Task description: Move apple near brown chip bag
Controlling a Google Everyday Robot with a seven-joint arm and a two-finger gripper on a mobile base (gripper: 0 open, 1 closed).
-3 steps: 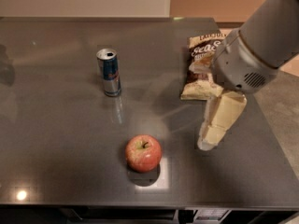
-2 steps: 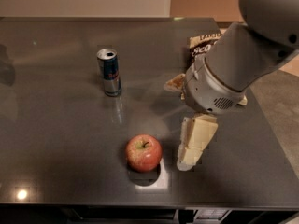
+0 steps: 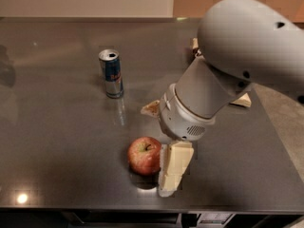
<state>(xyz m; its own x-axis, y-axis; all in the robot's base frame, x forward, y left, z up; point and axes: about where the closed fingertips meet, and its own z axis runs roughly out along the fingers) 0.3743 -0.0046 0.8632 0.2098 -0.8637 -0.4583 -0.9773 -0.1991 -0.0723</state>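
The red apple point(image 3: 144, 155) with yellowish patches sits on the dark table point(image 3: 57, 146) near the front edge. My gripper point(image 3: 162, 140) is low over the table just right of the apple, open and empty. One cream finger point(image 3: 174, 169) lies right against the apple's right side, and the other point(image 3: 151, 108) points away behind it. The brown chip bag is almost wholly hidden behind my arm; only a tan edge point(image 3: 194, 43) shows at the back right.
A slim blue-and-silver drink can point(image 3: 111, 73) stands upright at the back left of the apple. My bulky grey arm point(image 3: 237, 56) covers the right half of the table. The table's front edge runs just below the apple.
My arm has swung left and forward, bringing the gripper from the right of the table down beside the apple. The chip bag has become covered by the arm. Apple and can have not moved.
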